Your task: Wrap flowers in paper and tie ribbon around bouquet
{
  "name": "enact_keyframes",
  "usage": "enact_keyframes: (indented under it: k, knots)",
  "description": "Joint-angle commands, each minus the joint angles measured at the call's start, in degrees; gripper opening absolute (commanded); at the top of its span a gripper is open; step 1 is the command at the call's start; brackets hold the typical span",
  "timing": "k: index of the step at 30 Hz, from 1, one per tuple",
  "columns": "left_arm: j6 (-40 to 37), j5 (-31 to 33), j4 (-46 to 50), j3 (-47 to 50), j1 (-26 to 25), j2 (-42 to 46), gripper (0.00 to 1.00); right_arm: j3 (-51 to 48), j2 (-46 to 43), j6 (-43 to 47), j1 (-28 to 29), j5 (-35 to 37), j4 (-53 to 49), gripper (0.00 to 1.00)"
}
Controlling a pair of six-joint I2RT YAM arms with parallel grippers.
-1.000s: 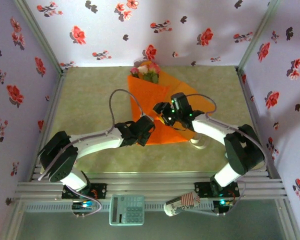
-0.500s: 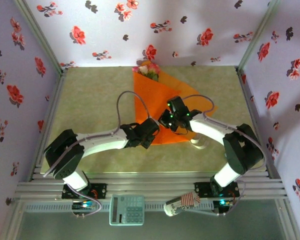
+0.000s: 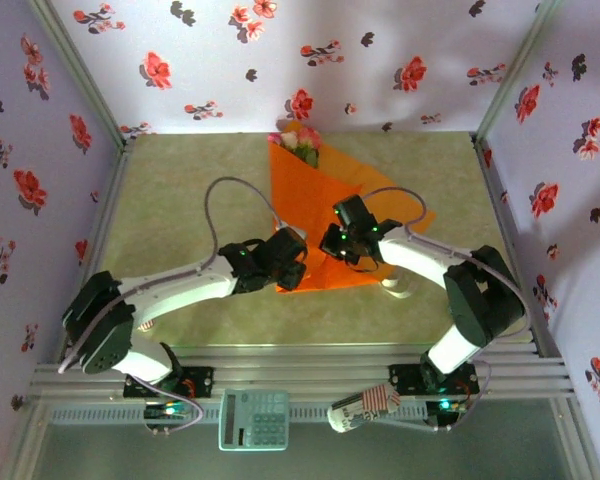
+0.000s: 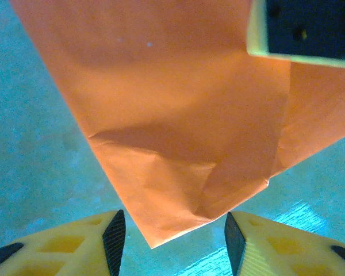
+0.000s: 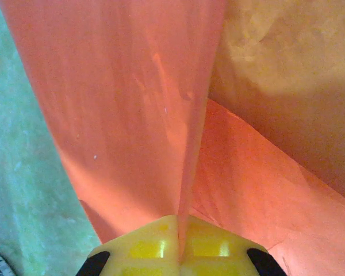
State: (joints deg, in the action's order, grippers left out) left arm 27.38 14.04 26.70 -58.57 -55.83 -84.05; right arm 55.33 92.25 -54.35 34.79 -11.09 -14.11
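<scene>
Room: purple wallpaper [image 3: 380, 40] with red flower prints is closing in the table on three sides, and a pale green mat [image 3: 180, 200] is covering the tabletop.

Near edge, 6 o'clock: a calculator [image 3: 253, 418] is lying on the metal rails between the two arm bases. A red-and-white striped object [image 3: 365, 408] is lying just beside it toward 5 o'clock.

Left gripper [image 3: 288, 275]: it is hovering near the middle of the mat, at the near tip of the paper. In the left wrist view its yellow fingers are standing moderately apart. The paper's pointed corner is lying in the gap between them, touching neither, so the jaws are holding nothing.

Right gripper [image 3: 330, 245]: it is sitting just beside the left one, toward 3 o'clock, over the paper. In the right wrist view its fingers are pressing tight together and pinching a raised fold of the paper, which is rising straight up out of the fingertips.

Under the right arm, 4 o'clock: a small white object [image 3: 400, 288] is resting on the mat, too hidden to identify.

Paper [image 3: 310, 195]: the orange sheet is lying at the centre of the mat, stretching from its near corner out toward 12 o'clock. Its left part is folding over into a long narrow wedge. A flat flap is sticking out toward 3 o'clock beneath the right arm. Creases are showing near the pointed corner.

Flowers [image 3: 298, 140]: pink and cream heads with green leaves are peeking out of the paper's far end at 12 o'clock, close to the back wall.
</scene>
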Motion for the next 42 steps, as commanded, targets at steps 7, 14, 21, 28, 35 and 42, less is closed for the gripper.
enact_keyframes:
  k: [7,14,21,28,35,42]
  knots:
    - [18.63,-21.12,-5.87,0.85,11.0,-4.18,0.33,-0.58,2.54,3.93,0.54,1.38,0.3,0.0]
    - [21.11,-26.65,-5.43,-1.29,11.51,-10.34,0.28,0.19,4.82,6.5,1.36,2.02,-0.34,0.0]
    - [23.06,-27.05,-5.77,0.09,11.48,-13.23,0.24,0.57,5.77,6.89,1.48,2.96,-1.18,0.0]
    - [22.92,-28.01,-5.61,0.2,11.34,-15.71,0.23,0.12,5.65,7.23,1.51,4.67,-2.32,0.0]
    - [22.4,-27.85,-6.0,1.17,11.24,-16.93,0.2,1.04,6.31,6.77,1.43,5.02,-3.31,0.0]
    - [21.96,-26.46,-2.92,-0.58,10.96,-15.71,0.23,1.17,6.94,6.81,1.19,5.42,-4.79,0.0]
